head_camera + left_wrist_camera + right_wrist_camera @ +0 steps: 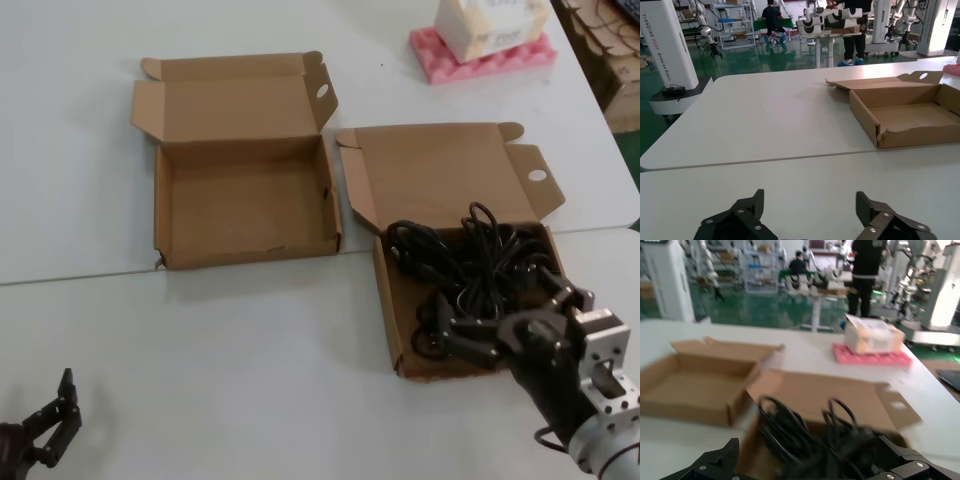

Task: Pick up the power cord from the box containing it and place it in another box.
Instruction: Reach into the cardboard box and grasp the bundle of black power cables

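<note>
The box containing the cord (pixel 385 290) is a squarish brown tray at the right, with its lid open and a round hole in the side flap (pixel 537 175). The power cord (pixel 470 250) lies in it as a tangle of black loops; I cannot tell single strands apart. My right gripper (pixel 515 315) is open, high over the tray's near right part, with its fingers well above the cable. In the right wrist view the cord (pixel 790 430) is blurred beyond the open fingers (pixel 715 465). The other box (pixel 240 195), wider and empty, sits at the left. My left gripper (pixel 55 415) is open and parked at the near left.
A white carton on pink foam (pixel 480 45) stands at the far right, also in the right wrist view (pixel 872 354). Cardboard pieces (pixel 605 50) lie beyond the table's right edge. A seam (pixel 200 275) runs across the table in front of the empty box (pixel 905 117).
</note>
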{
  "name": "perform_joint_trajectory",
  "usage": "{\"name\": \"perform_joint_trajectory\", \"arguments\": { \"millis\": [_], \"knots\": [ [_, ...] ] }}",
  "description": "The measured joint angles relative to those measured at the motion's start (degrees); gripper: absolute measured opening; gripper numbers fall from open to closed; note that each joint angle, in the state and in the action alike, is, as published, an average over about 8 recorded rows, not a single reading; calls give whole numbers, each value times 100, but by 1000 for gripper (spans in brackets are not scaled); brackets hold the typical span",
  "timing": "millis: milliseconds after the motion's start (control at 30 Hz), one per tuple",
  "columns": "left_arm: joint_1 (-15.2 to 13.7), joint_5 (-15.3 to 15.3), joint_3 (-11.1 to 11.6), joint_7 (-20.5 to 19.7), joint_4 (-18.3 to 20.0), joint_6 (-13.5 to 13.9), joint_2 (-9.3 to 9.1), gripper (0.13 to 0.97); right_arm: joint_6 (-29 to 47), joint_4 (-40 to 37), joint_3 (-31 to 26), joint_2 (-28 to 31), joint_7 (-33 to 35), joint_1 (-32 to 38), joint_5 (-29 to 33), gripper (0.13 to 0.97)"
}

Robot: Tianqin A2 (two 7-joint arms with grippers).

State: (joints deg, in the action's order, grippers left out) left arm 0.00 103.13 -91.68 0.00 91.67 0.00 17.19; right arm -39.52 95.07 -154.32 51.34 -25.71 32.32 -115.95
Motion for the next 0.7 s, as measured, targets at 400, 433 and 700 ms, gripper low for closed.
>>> {"name": "perform_joint_trajectory", "arguments": {
  "millis": [400, 433, 700],
  "knots": [
    [0, -1, 0, 0, 0, 0, 0, 510, -268, -273, -330, -57, 0, 20, -253, 929],
    [0, -1, 0, 0, 0, 0, 0, 483, -282, -271, -333, -58, 0, 11, -257, 917],
    [0, -1, 0, 0, 0, 0, 0, 332, -314, -322, -341, -113, 0, -32, -252, 828]
  ]
}}
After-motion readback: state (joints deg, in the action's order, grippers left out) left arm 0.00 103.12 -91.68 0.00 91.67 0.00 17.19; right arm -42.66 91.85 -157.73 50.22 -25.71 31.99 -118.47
